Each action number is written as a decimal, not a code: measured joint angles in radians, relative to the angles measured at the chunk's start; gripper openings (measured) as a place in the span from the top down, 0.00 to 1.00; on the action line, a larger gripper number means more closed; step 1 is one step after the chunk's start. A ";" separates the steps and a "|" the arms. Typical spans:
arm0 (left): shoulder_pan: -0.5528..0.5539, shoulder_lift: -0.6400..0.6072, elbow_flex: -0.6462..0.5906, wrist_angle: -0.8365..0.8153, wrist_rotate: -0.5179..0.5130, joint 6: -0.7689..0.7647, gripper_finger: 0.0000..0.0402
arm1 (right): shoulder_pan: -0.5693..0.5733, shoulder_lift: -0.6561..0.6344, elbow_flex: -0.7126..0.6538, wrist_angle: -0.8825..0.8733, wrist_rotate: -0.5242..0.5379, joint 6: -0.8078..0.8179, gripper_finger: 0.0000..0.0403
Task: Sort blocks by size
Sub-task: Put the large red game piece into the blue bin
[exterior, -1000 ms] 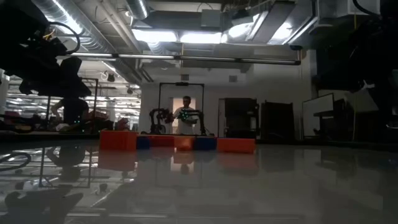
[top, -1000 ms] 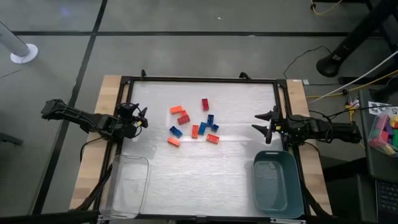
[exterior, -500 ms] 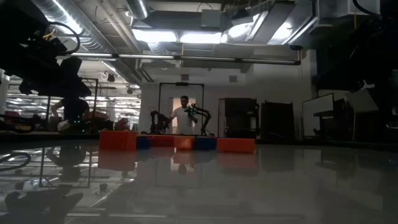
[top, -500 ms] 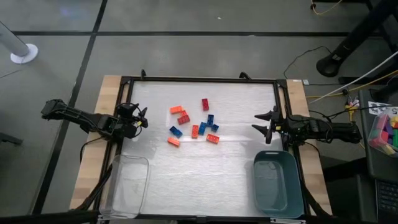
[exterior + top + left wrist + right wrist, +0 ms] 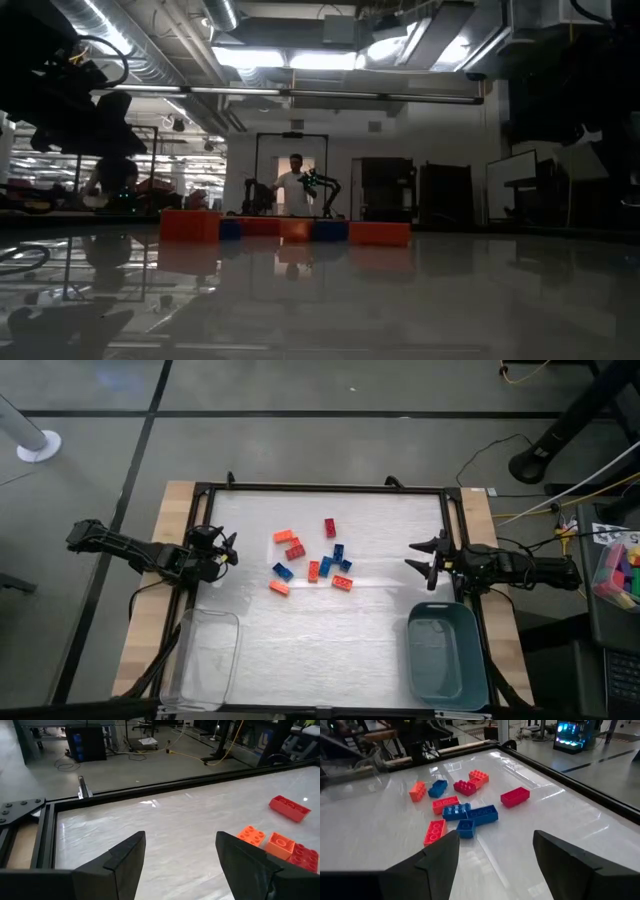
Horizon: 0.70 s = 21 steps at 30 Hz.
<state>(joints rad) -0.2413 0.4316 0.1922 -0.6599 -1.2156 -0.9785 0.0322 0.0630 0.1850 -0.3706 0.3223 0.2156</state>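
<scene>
The blocks (image 5: 312, 558), small red, orange and blue studded bricks, lie loose on the white table's middle; they show in the right wrist view (image 5: 462, 805), and some in the left wrist view (image 5: 275, 827). My left gripper (image 5: 230, 548) is open and empty at the table's left edge. My right gripper (image 5: 415, 555) is open and empty at the right edge. Both point toward the blocks from well apart.
A clear tray (image 5: 205, 657) sits at the near left and a blue-grey bin (image 5: 445, 655) at the near right. A dark frame (image 5: 320, 487) rims the table. A pile of pink, green and yellow bricks (image 5: 620, 570) lies off the table to the right.
</scene>
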 joint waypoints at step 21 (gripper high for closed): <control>0.001 0.000 -0.003 0.092 -0.052 -0.005 0.43 | -0.088 0.606 0.211 0.560 0.137 0.003 0.37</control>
<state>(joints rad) -0.2405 0.4316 0.1890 -0.5678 -1.2675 -0.9835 -0.0560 0.6695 0.3956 0.1891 0.4592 0.2191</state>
